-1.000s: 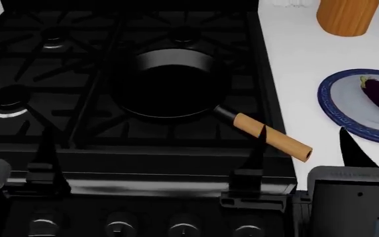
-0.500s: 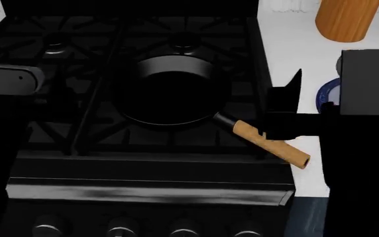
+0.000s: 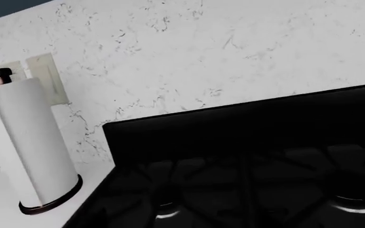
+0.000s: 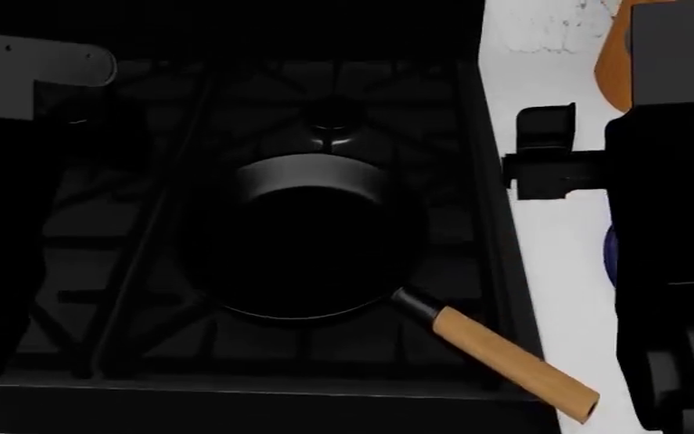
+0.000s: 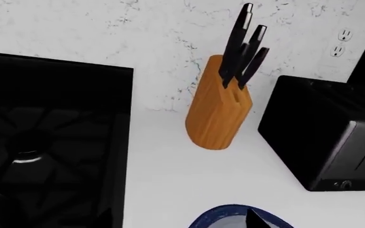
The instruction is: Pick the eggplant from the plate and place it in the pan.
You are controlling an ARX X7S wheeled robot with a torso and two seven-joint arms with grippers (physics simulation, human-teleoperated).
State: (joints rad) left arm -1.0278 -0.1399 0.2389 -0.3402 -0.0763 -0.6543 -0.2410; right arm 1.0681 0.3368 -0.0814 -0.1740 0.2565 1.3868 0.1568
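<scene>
The black pan sits on the stove's front right burner, its light-wood handle pointing to the front right. My right arm hangs over the counter and hides nearly all of the plate; only a blue sliver of its rim shows. The eggplant is hidden. In the right wrist view the plate's blue rim lies at the frame's edge, with one black fingertip over it, set well off centre. My left arm is raised over the stove's left side; its fingers do not show.
An orange-brown knife block with black handles stands on the white counter by the backsplash, and a black toaster is beside it. A paper towel roll stands on the counter left of the black stove.
Both arms have risen into the head view. The right arm now covers the plate and eggplant that showed a second ago. The view has shifted; the pan sits lower in frame.
</scene>
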